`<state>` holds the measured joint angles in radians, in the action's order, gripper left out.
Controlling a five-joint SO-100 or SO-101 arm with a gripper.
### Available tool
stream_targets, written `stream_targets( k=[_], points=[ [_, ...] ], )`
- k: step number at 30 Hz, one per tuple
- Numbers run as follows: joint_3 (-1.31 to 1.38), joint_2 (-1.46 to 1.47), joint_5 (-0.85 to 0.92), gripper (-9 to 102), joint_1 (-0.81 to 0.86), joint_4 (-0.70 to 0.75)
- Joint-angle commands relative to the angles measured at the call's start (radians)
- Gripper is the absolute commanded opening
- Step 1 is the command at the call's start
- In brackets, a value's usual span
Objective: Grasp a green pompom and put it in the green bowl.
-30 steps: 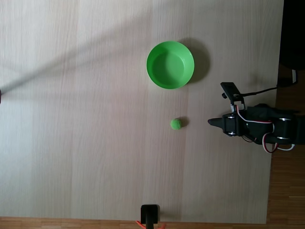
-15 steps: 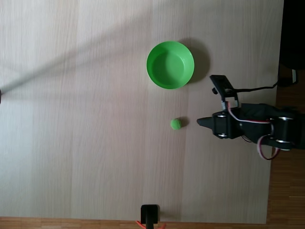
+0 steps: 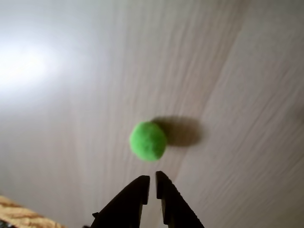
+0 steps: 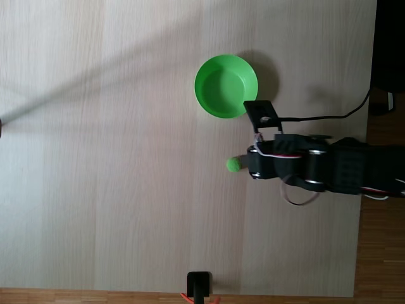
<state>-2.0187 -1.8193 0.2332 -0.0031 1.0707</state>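
In the wrist view the end effector [image 3: 152, 179], fingers nearly together (a thin gap), sits near the green pompom [image 3: 148, 141] on the wooden surface [image 3: 71, 118].

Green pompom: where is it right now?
In the fixed view the green pompom lies on the table, below the green bowl and just left of the claw, untouched.

one green pompom [image 4: 233, 164], one green bowl [image 4: 226, 86], one gripper [image 3: 152, 184].
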Motion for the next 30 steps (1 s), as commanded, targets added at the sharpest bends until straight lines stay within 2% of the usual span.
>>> stream_targets(
  k=[1,15,30],
  points=[
    [0.051,0.048,0.005,1,-0.009,-0.008],
    [0.055,0.106,0.006,14,-0.011,-0.023],
    [0.204,0.281,0.032,15,-0.094,-0.023]
  ],
)
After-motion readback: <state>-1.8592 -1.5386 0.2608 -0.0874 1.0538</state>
